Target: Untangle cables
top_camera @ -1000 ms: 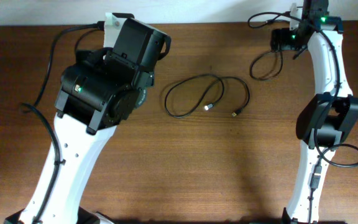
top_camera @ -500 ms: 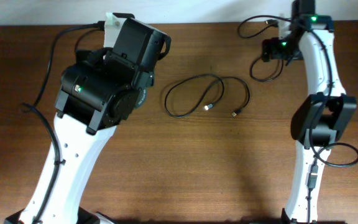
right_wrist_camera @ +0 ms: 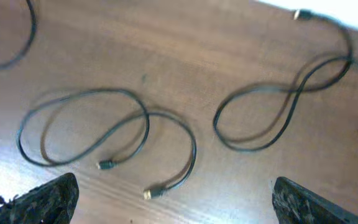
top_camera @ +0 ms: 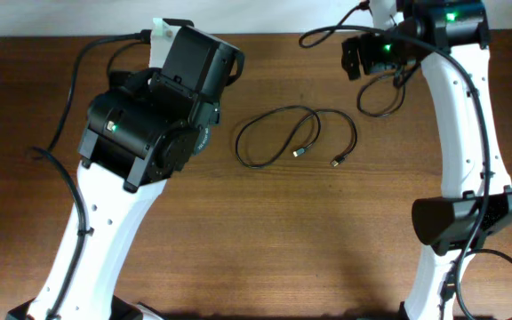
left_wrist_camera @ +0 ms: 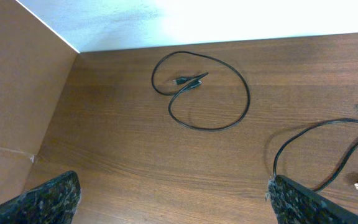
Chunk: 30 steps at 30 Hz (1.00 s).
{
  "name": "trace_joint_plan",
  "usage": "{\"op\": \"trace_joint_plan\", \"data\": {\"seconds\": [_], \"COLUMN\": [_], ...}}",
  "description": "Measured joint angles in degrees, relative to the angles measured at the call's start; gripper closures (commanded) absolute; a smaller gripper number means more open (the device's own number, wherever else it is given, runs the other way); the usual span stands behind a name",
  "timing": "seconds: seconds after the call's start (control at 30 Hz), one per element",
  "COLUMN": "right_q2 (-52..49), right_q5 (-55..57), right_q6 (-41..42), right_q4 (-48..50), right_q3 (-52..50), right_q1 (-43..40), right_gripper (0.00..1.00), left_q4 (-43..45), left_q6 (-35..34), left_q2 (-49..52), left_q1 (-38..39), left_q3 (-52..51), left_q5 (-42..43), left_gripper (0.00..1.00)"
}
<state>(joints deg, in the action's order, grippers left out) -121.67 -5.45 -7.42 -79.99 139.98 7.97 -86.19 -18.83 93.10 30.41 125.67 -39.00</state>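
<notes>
Three cables lie apart on the worktop (top_camera: 265, 240), none touching another. The centre cable (top_camera: 312, 133) sits between the arms with its long axis running left-right, crossing over itself in one loose loop, both plugs pointing toward the near edge. The right cable (right_wrist_camera: 291, 93) forms a figure-eight by the far right edge. The left cable (left_wrist_camera: 188, 83) is a single loop near the far wall. The right gripper (right_wrist_camera: 174, 180) is spread wide and empty, up by the far edge just beside the right cable, with the centre cable toward the near-left of it. The left gripper (left_wrist_camera: 173, 180) is also wide and empty, looking down at the left cable, the centre cable only at its right edge. The right looks better placed for the centre loop, one of the crossings left to fix. From overhead the left arm (top_camera: 149, 116) hides the left cable. The right wrist view is blurred and cuts off the left cable, so plug details there are unclear.
</notes>
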Motion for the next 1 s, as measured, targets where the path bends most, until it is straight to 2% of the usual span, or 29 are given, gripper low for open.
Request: {"op": "trace_joint_plan", "data": {"seconds": [0.23,0.5,0.8,1.0], "right_q2": [-3.89,-4.2,-13.0,-13.84], "right_q5": [0.04,0.02,0.04,0.04], "right_q6": [0.09,-0.04,-0.09,-1.49], "right_q4": [-0.37,0.48,1.9,3.34], "right_q3": [-8.94,-9.09,-9.2,-9.42], "right_q1": [3.19,7.37,7.37,7.37], "right_gripper": [0.01,0.01,0.01,0.02], "left_q4": [-0.07,-1.51,-1.62,-1.64], "left_q6": [0.0,0.0,0.0,0.0], "left_q2": [0.0,0.0,0.0,0.0], "left_q1": [0.0,0.0,0.0,0.0], "left_q3": [0.0,0.0,0.0,0.0], "left_q5": [0.26,1.55,1.57,1.57], "left_gripper": [0.01,0.01,0.01,0.01]}}
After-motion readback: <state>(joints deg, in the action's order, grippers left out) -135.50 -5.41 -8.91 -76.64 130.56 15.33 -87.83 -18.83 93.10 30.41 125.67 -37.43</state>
